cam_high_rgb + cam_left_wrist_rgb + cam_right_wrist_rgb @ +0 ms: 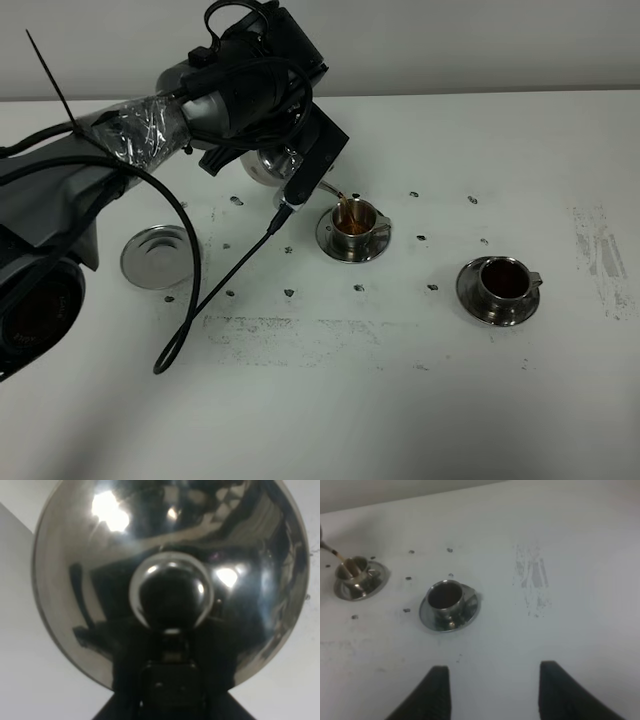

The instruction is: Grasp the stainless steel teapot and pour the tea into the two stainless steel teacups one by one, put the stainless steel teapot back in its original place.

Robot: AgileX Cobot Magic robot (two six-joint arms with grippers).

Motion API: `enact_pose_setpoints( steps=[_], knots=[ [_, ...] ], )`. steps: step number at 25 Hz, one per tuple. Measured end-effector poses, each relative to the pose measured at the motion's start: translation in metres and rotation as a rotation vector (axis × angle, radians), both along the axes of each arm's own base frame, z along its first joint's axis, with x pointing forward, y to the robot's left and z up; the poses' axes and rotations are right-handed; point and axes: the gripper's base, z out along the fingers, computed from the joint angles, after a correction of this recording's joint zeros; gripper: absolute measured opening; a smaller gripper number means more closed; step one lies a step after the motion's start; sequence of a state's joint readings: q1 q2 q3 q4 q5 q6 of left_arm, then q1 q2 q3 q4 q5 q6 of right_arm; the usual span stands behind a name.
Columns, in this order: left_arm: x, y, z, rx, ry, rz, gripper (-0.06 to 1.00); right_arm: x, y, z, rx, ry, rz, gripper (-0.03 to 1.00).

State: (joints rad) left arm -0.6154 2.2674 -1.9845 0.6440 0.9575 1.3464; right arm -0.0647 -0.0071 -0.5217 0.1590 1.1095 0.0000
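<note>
My left gripper (298, 168) is shut on the stainless steel teapot (266, 164) and holds it tilted above the table. A thin stream of amber tea (343, 204) runs from its spout into the left teacup (355, 222) on its saucer. The teapot's domed lid and knob (171, 595) fill the left wrist view. The right teacup (503, 281) holds dark tea; it also shows in the right wrist view (445, 596). The teapot's empty round saucer (160, 257) lies at the left. My right gripper (492, 690) is open and empty, above the table well away from the right teacup.
A black cable (215, 295) hangs from the left arm and loops over the table between the empty saucer and the left teacup. Small dark marks dot the white table (420, 400). A scuffed patch (600, 260) lies at the right.
</note>
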Motion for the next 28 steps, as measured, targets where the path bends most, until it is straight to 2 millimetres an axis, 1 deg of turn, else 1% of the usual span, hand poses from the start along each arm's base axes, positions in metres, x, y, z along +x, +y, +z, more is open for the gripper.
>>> enact_pose_setpoints(
  steps=[28],
  knots=[
    [-0.010, -0.020, 0.006, 0.101, -0.077, -0.074, 0.19, 0.000, 0.000, 0.000, 0.000, -0.001, 0.000, 0.40]
  ],
)
